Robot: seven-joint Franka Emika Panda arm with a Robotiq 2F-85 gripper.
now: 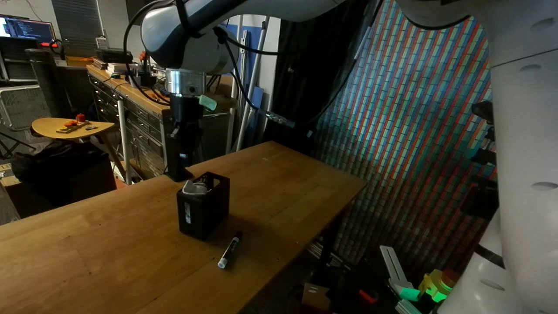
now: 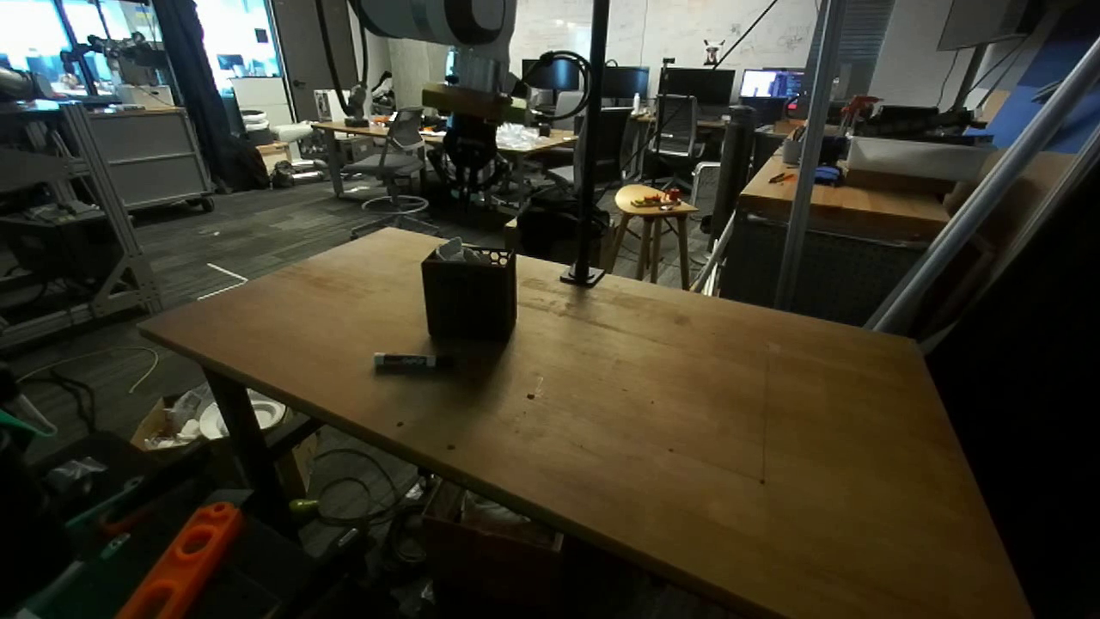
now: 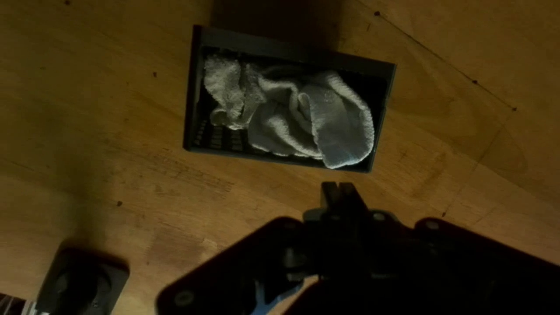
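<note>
A black box (image 1: 202,214) with perforated sides stands upright on the wooden table (image 1: 109,248), and crumpled grey-white cloth (image 3: 280,118) fills much of it. My gripper (image 3: 338,187) is above the table; in the wrist view its fingertips meet just outside the box's long rim (image 3: 280,161), with nothing visible between them. An exterior view shows the gripper (image 2: 467,193) hanging well above the box, touching nothing. A marker (image 1: 229,251) with a white end and dark cap lies on the table beside the box. No marker is visible in the wrist view.
A black post (image 2: 593,155) rises from a base plate (image 2: 583,276) at the table's edge, close to the box. Past the table are a small stool (image 2: 653,202), a wooden workbench (image 2: 859,198) and leaning metal poles (image 2: 988,198). A patterned curtain (image 1: 405,131) hangs nearby.
</note>
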